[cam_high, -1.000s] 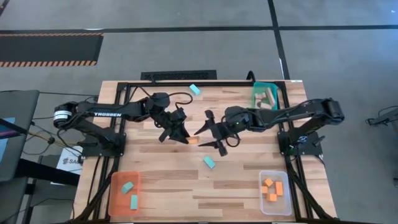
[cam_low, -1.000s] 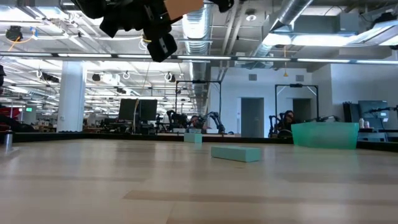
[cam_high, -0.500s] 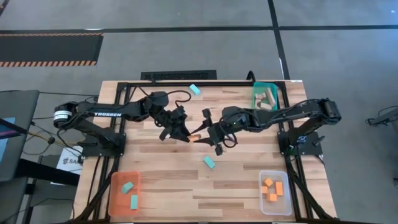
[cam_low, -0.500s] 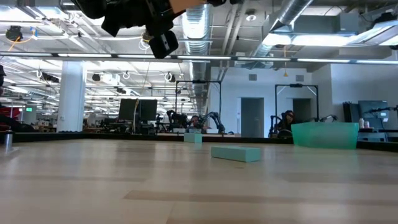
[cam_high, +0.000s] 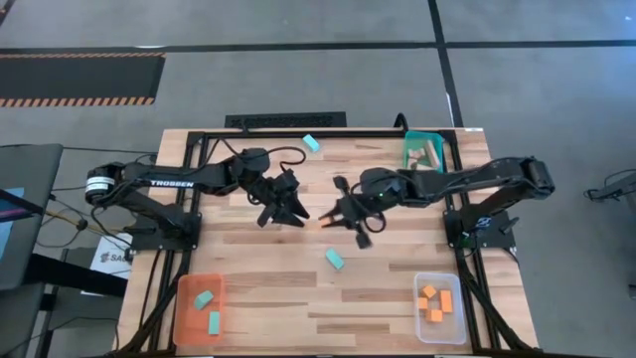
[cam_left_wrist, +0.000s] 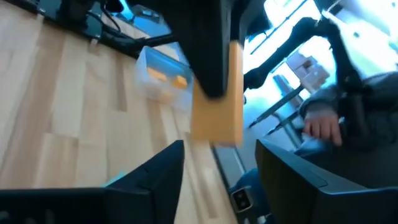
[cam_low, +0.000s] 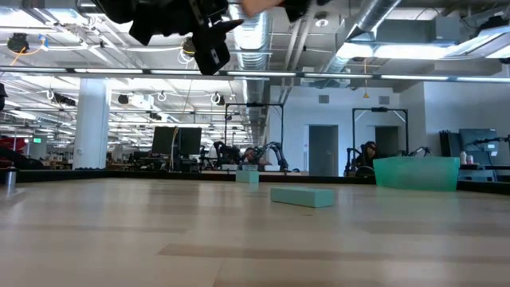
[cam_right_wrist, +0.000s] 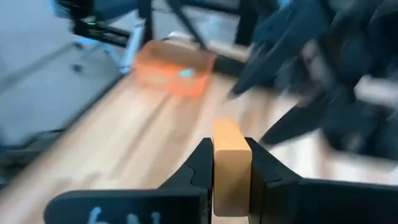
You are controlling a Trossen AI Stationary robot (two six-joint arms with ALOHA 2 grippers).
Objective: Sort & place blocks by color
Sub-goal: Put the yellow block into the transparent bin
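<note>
Wooden planks run the length of the table [cam_high: 298, 298], and above its middle the two arms meet for a mid-air handover. The right claw [cam_high: 333, 217] is clamped on an orange block [cam_right_wrist: 231, 163], which stands between its two dark fingers [cam_right_wrist: 200, 167]. The left claw [cam_high: 296, 211] sits just across from it with its jaws spread apart and nothing between them, the block just past its tips.

By my reading the pass is as good as done: the block belongs to the right arm now. Next, the left claw needs to back clear, and the right arm has to carry the block to the clear tray [cam_high: 438, 306] on its own side at the near edge, where other orange blocks [cam_high: 434, 301] already lie, then let go above it.

From overhead the block is only a speck of orange between the claws. The right wrist view shows the grip plainly, flat faces pressed by the fingers, with the orange tray [cam_right_wrist: 173, 70] far off beyond. The left wrist view shows the same block [cam_left_wrist: 217, 93] hanging ahead of its open fingers [cam_left_wrist: 146, 180], held by the other arm's dark finger, and the clear tray past it. The low view shows both arms high overhead and one teal block [cam_low: 302, 196] flat on the table well below the claws, another [cam_low: 247, 176] farther back, and a teal tray [cam_low: 416, 173] off to the side.
</note>
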